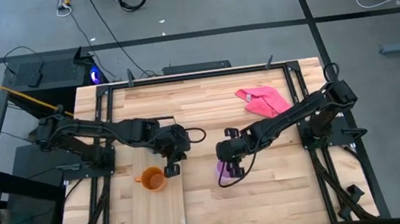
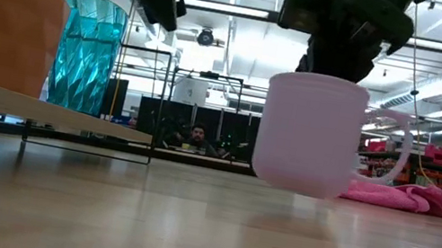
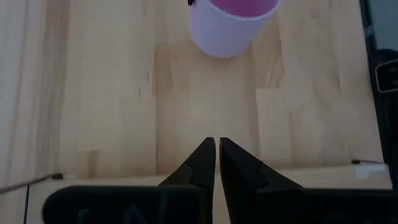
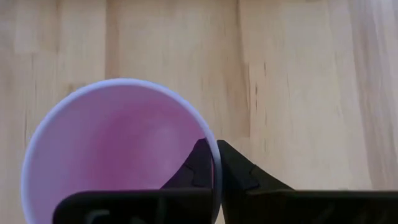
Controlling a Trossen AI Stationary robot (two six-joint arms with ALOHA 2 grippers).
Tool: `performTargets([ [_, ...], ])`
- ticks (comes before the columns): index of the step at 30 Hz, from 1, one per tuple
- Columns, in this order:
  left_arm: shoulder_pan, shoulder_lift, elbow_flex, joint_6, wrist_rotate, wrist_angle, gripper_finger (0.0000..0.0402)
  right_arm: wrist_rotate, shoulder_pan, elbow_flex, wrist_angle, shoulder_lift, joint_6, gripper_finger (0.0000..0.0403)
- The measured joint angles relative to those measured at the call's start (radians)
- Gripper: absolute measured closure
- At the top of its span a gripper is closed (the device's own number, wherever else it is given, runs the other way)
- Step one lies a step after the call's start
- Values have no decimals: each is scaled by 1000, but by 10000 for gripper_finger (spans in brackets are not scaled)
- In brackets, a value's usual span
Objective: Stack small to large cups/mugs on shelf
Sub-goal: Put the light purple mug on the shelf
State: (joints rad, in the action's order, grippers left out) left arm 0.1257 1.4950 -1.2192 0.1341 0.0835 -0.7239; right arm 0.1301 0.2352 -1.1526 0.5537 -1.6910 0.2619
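Note:
The lilac mug (image 1: 226, 171) hangs near the table's middle, with my right gripper (image 4: 214, 149) shut on its rim. Its handle (image 2: 399, 146) points toward the pink cloth. The orange mug (image 1: 153, 180) and the teal tumbler (image 2: 86, 50) stand upright on the shelf (image 1: 151, 210), a pale board at the table's near left. My left gripper (image 3: 216, 143) hovers shut above the shelf's right part, beside the tumbler, with nothing between its fingers. In the high view my left arm hides the tumbler. My right gripper pinches the lilac mug's rim (image 4: 210, 138), one finger (image 4: 196, 167) inside the cup and the other (image 4: 239, 169) outside its wall. The fingers come from above, slanting down. The mug hangs mouth up, slightly tilted, its base (image 2: 296, 188) just above the table.
A crumpled pink cloth (image 1: 263, 100) lies at the table's far right. Bare wood lies between the shelf and the lilac mug. The shelf's black wire frame (image 2: 95, 102) stands at its end. A person (image 2: 196, 136) sits in the room beyond the table.

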Motion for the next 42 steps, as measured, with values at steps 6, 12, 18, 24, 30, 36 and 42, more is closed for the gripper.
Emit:
performTargets([
  [6,8,10,-2,-7,1,8,369,0,-1,-1,2,-35,-24,395],
  [12,9,12,0,-14,1,6,378,0,-12,-2,-11,-35,-31,392],
  [18,9,12,0,-11,1,8,379,0,-13,-3,-16,-35,-26,379],
  [24,9,12,0,-9,1,9,370,0,-16,-3,-19,-35,-19,371],
  [30,9,12,0,-7,1,10,368,0,-31,-3,-19,-35,1,352],
  [36,14,12,0,-7,1,10,371,1,-39,-3,-20,-35,14,329],
  [42,14,11,0,-7,0,10,363,1,-43,-5,-12,-7,19,313],
])
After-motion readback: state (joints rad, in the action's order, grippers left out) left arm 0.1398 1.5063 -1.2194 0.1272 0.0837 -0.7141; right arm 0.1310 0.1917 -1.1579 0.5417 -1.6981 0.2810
